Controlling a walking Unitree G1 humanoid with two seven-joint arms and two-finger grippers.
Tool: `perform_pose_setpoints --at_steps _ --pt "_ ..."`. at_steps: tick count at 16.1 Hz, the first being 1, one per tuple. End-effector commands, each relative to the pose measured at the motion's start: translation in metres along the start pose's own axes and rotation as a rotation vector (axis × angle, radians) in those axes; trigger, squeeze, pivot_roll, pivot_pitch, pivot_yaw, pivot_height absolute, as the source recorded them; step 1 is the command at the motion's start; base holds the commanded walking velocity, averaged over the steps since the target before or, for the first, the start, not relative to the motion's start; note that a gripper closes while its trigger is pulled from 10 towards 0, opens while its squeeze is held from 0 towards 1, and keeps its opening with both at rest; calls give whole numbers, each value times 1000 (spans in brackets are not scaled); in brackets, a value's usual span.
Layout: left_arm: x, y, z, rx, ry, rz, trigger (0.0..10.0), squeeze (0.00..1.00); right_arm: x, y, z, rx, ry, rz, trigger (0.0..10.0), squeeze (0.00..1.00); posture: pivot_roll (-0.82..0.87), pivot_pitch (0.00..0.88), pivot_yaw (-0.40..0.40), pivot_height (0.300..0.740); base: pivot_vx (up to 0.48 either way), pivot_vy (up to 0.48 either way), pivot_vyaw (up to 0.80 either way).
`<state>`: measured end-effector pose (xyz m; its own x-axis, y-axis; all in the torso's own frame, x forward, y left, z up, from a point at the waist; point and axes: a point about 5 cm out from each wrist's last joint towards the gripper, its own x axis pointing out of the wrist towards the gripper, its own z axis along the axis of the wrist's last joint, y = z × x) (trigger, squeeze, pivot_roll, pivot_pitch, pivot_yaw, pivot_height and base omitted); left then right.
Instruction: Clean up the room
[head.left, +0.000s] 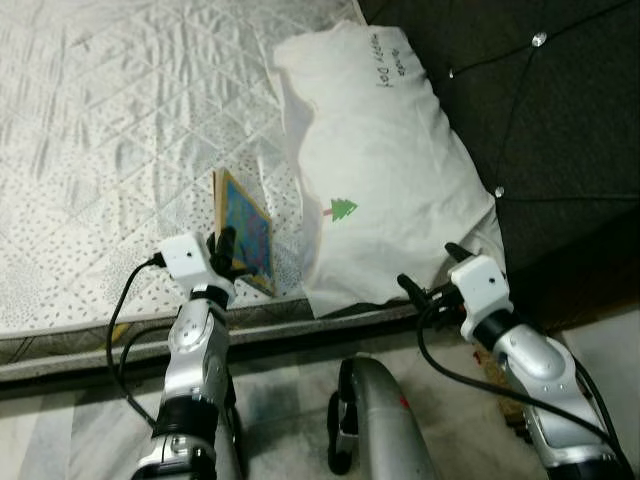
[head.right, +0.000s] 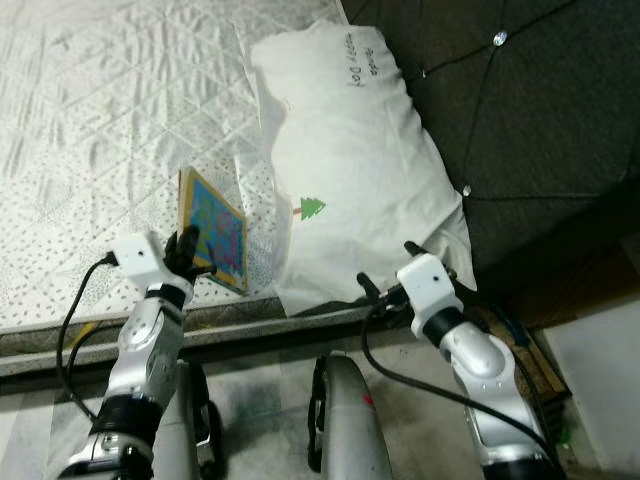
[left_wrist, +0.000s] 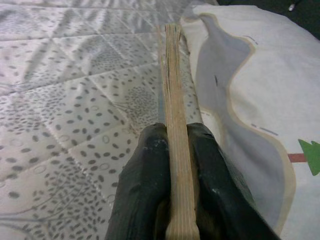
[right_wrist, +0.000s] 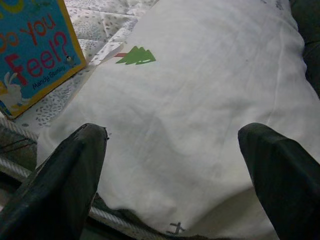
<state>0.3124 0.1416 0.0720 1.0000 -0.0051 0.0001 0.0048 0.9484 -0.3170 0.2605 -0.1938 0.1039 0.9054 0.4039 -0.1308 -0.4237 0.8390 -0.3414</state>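
**Board book gripped on edge at the bedside**

We see the left tool (head.left: 224, 247) with its two black fingers (left_wrist: 145, 190) pressed against both faces of a thick, blue-covered board book with tan cardboard edges (head.left: 245, 230). The book stands on edge, tilted, at the near side of a bed covered by a quilted silver-grey spread printed with small dark specks (head.left: 100, 150). In the left wrist view the book's tan edge runs straight out between the fingers, away from the camera. In the right wrist view the cover shows red lettering reading "You Feel?".

Just beside the book, toward the robot's right, lies a large white fabric pillow bearing a small green tree motif (head.left: 370, 170); handwriting marks its far end. A dark, button-tufted headboard (head.left: 540, 110) rises behind the pillow.

The right tool (head.left: 428, 272) hovers at the pillow's near edge, by the bed's edge. Its fingers (right_wrist: 70, 175) are spread wide, with the pillow between them and nothing gripped.
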Motion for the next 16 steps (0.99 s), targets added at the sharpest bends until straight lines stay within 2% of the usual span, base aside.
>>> perform_pose_setpoints --at_steps 1,2,4,6,10,13,14,15,16 --pt "3 -3 -4 0 12 -15 10000 0 -5 -7 -5 -7 25 -17 10000 0 -244 247 -115 638 0 0 0" --pt "4 -3 -4 0 13 -16 10000 0 -5 -7 -5 -7 25 -17 10000 0 -244 247 -115 638 0 0 0" --pt "16 -11 3 -23 -11 -51 10000 0 -7 -8 -5 -12 24 -17 10000 0 -249 248 -114 638 0 0 0" --pt "21 -17 0 -50 5 -76 10000 0 -9 -4 -5 -12 23 -10 10000 0 -257 253 -111 638 0 0 0" --pt "19 -30 -16 -98 76 -107 10000 0 -10 -3 -6 -12 24 -2 10000 0 -255 256 -112 638 0 0 0" --pt "17 -31 -22 -102 97 -98 10000 0 -9 -2 -5 -11 20 -3 10000 0 -252 255 -109 638 0 0 0" --pt "17 -27 -23 -89 108 -88 10000 894 -9 -2 -6 -10 22 -4 10000 0 -251 254 -106 638 0 0 0" --pt "17 -25 -24 -87 112 -85 10000 1000 -9 -1 -7 -9 22 -4 10000 0 -251 252 -104 638 0 0 0" --pt "18 -22 -24 -79 117 -78 10000 1000 -9 -1 -7 -7 21 -5 10000 0 -250 250 -101 638 0 0 0"
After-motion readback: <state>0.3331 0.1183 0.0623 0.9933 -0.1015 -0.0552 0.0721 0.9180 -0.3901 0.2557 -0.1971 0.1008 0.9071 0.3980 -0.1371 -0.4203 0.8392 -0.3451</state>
